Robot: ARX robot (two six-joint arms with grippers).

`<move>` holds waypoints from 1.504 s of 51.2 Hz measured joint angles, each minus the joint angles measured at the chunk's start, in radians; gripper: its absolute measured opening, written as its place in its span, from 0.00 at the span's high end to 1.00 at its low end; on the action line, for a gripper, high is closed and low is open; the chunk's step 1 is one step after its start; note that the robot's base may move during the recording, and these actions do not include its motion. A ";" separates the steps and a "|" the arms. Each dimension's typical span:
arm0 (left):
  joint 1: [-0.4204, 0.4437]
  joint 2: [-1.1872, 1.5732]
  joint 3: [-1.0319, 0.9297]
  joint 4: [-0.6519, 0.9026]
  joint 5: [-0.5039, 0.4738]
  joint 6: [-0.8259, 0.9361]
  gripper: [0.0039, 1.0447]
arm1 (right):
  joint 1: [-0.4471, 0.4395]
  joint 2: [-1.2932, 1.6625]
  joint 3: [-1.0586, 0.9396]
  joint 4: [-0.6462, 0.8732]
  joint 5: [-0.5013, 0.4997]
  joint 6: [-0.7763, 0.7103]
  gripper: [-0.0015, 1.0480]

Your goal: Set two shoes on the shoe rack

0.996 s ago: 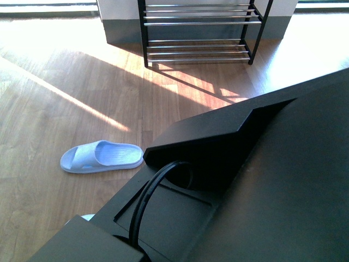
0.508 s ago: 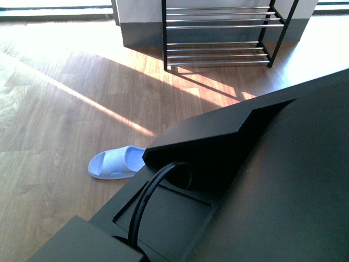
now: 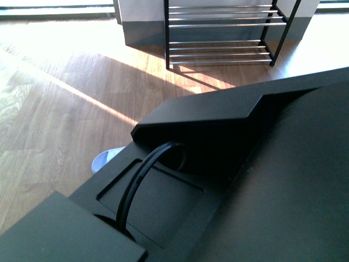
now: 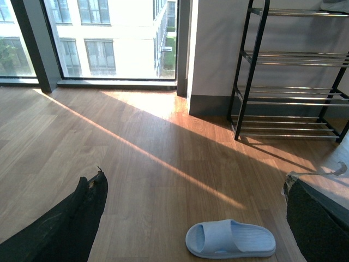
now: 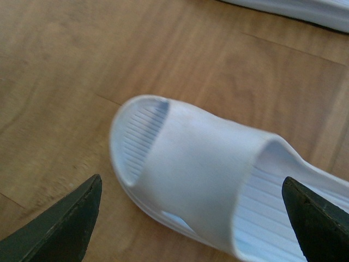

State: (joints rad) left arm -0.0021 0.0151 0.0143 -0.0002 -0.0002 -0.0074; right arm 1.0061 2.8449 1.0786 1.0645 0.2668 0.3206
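The right gripper (image 5: pixel 191 183), jaws spread wide, hovers just above a pale blue slide (image 5: pixel 191 158); the left gripper (image 4: pixel 194 177) also stands open, shoe rack (image 4: pixel 294 71) well ahead.

Front view: black arm (image 3: pixel 262 180) blocks most of the floor. Pale blue slide (image 3: pixel 105 159) shows one end only, rest hidden. Shoe rack (image 3: pixel 221 46) is cut off at the top edge, upper tiers not seen.
L wrist view: rack runs off top & right edges. White item (image 4: pixel 335 4) on top bar is clipped, unidentifiable.
R wrist view: blurred slide (image 5: pixel 207 185), heel end out of frame. Pale item (image 5: pixel 294 10) is clipped by the pic's upper edge, can't identify.
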 joint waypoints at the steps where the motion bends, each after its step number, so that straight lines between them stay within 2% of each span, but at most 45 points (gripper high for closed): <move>1: 0.000 0.000 0.000 0.000 0.000 0.000 0.09 | 0.000 0.002 0.008 -0.003 -0.004 -0.001 0.09; 15: 0.000 0.000 0.000 0.000 0.000 0.000 0.09 | 0.000 0.028 0.113 -0.038 -0.071 -0.014 0.09; 33: 0.000 0.000 0.000 0.000 0.000 0.000 0.09 | -0.002 0.053 -0.013 0.111 -0.152 -0.049 0.09; 62: 0.000 0.000 0.000 0.000 0.000 0.000 0.09 | -0.047 0.244 0.104 0.076 -0.161 -0.051 0.09; 69: 0.000 0.000 0.000 0.000 0.000 0.000 0.09 | -0.047 0.246 0.110 0.080 -0.193 -0.056 0.09; 77: 0.000 0.000 0.000 0.000 0.000 0.000 0.09 | -0.047 0.249 0.119 0.074 -0.193 -0.058 0.38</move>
State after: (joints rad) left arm -0.0021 0.0151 0.0143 -0.0002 -0.0002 -0.0074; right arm 0.9592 3.0940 1.1976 1.1385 0.0738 0.2626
